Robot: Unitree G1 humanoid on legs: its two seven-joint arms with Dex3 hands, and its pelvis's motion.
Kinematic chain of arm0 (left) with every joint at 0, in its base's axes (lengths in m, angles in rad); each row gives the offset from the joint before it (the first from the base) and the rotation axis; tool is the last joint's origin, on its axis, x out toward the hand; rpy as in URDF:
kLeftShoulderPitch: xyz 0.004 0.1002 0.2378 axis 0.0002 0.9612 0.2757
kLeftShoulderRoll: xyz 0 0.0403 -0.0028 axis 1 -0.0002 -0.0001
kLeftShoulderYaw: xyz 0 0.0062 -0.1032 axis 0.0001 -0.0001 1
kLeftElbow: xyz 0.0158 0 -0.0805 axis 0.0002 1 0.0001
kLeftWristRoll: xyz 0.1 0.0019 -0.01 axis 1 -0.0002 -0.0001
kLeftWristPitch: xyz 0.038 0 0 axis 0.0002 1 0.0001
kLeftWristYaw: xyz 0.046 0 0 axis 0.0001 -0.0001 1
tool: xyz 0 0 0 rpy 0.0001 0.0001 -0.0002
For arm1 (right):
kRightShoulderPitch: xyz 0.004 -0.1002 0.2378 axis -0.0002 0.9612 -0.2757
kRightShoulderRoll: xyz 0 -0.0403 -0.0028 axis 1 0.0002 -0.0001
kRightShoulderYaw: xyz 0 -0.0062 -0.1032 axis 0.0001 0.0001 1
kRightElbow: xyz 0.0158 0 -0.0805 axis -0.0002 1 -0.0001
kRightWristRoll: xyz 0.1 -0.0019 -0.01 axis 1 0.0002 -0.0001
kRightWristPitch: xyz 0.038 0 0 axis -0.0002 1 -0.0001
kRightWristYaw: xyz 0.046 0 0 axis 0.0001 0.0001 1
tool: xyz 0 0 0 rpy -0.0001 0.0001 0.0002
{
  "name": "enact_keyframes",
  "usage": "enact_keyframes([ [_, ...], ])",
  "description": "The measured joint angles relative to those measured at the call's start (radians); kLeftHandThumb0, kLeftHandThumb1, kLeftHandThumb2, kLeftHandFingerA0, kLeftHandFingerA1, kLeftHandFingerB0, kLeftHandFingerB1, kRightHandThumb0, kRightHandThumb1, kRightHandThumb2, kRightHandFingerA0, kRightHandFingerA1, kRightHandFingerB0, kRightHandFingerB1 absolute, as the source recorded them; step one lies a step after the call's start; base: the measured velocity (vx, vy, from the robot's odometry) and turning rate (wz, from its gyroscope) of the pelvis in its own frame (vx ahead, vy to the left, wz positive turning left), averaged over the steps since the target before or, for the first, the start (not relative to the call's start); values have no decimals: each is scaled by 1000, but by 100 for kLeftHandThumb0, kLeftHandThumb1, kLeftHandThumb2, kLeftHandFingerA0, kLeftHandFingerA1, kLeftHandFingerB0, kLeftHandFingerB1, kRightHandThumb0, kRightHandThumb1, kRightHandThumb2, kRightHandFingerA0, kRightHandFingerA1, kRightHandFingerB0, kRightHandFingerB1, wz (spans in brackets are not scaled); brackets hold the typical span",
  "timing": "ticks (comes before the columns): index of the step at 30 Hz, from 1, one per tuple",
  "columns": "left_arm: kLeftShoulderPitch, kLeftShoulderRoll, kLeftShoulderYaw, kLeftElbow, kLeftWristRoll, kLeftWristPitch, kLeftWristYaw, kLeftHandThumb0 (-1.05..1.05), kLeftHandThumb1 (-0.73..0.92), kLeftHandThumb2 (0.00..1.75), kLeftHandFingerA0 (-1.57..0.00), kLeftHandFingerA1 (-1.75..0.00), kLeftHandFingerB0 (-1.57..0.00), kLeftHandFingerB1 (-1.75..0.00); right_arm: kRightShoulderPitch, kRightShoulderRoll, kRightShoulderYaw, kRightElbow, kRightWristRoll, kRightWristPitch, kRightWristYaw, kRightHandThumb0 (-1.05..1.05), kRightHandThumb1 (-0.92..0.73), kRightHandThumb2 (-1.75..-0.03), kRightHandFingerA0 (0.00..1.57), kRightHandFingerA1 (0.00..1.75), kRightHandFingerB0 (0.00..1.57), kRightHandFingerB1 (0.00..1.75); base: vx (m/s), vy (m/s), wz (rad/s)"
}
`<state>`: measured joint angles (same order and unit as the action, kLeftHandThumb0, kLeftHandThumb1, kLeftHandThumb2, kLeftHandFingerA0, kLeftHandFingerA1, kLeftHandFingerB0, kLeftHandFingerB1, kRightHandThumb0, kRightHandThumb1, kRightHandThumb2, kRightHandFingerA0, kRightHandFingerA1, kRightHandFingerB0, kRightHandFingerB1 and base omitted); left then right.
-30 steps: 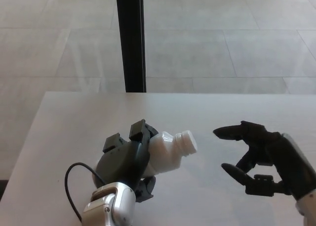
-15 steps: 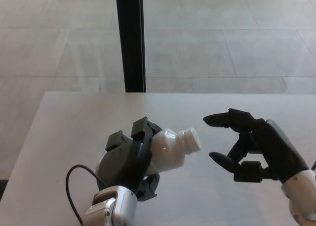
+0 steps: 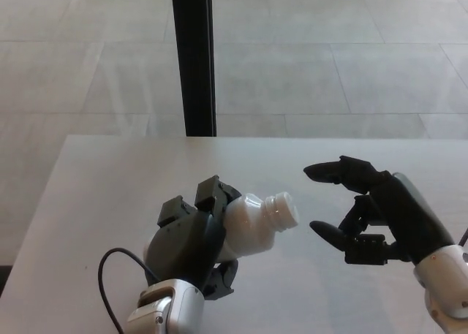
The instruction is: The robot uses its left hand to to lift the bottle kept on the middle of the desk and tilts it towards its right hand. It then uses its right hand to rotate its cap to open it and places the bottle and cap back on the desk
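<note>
The robot's left hand (image 3: 191,240) was clamped around a white bottle (image 3: 256,221), holding it above the middle of the pale desk (image 3: 95,180) and tilted so its neck pointed toward the right hand (image 3: 373,217). That hand hung just beside the bottle's mouth, not touching it, fingers (image 3: 333,172) spread apart and curled around nothing.

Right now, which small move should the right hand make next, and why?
Probably the right hand should move a little toward its left until its fingers surround the neck of the tilted white plastic bottle. The left hand holds the bottle with the neck pointing at the open right hand, and a clear gap separates them.
</note>
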<state>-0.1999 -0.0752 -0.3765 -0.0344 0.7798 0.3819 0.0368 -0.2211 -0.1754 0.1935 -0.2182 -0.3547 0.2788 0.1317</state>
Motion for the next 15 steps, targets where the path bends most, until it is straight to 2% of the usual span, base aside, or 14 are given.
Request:
enact_keyframes([
  [1,-4,0,0,1,-2,0,4,15,69,101,-110,-156,-87,-123,2,0,5,0,0,0,3,-67,-44,-83,92,108,36,51,0,0,0],
  [2,-8,0,-2,1,-2,0,5,17,71,97,-87,-167,-80,-122,4,-1,9,1,0,-1,4,-61,-54,-57,90,116,41,40,0,0,0],
  [3,-15,0,-4,1,-2,0,6,15,73,91,-86,-155,-78,-113,8,-1,15,4,1,-2,6,-62,-54,-57,91,116,40,40,0,0,0],
  [4,-21,0,-7,1,-1,0,7,15,69,96,-87,-150,-80,-107,11,-1,20,6,2,-3,7,-61,-53,-57,91,119,40,40,0,0,0],
  [6,-34,1,-13,1,-1,0,10,15,69,96,-87,-150,-80,-107,14,-1,28,8,2,-4,11,-61,-53,-57,91,119,40,40,0,0,0],
  [7,-37,1,-16,1,0,0,11,14,69,91,-87,-107,-68,-78,14,-1,30,8,2,-4,12,-60,-53,-57,90,118,40,40,0,0,0],
  [8,-38,1,-19,1,0,0,14,15,69,91,-94,-129,-75,-86,14,-1,32,9,2,-4,13,-62,-54,-58,89,120,39,41,0,0,0],
  [9,-38,0,-22,1,0,0,15,16,71,90,-91,-146,-79,-104,14,-1,34,9,2,-4,14,-62,-54,-57,88,119,40,41,0,0,0],
  [10,-38,-1,-24,1,0,0,16,17,69,94,-90,-147,-76,-95,14,-1,35,10,2,-4,14,-62,-54,-57,88,119,40,41,0,0,0],
  [11,-38,-3,-26,1,0,1,18,17,70,92,-94,-131,-71,-86,14,-2,35,11,2,-5,14,-62,-54,-57,88,119,40,41,0,0,0],
  [13,-38,-6,-27,1,0,3,21,17,71,90,-94,-130,-70,-83,14,-3,36,12,1,-5,14,-62,-54,-57,87,121,40,41,0,0,0],
  [14,-38,-7,-28,1,0,4,22,18,69,94,-89,-144,-72,-90,14,-4,36,12,1,-5,14,-61,-54,-57,87,119,39,41,0,0,0],
  [15,-38,-9,-29,1,0,7,23,19,72,93,-86,-170,-72,-136,14,-5,36,12,1,-5,14,-62,-55,-57,87,118,40,41,0,0,0],
])
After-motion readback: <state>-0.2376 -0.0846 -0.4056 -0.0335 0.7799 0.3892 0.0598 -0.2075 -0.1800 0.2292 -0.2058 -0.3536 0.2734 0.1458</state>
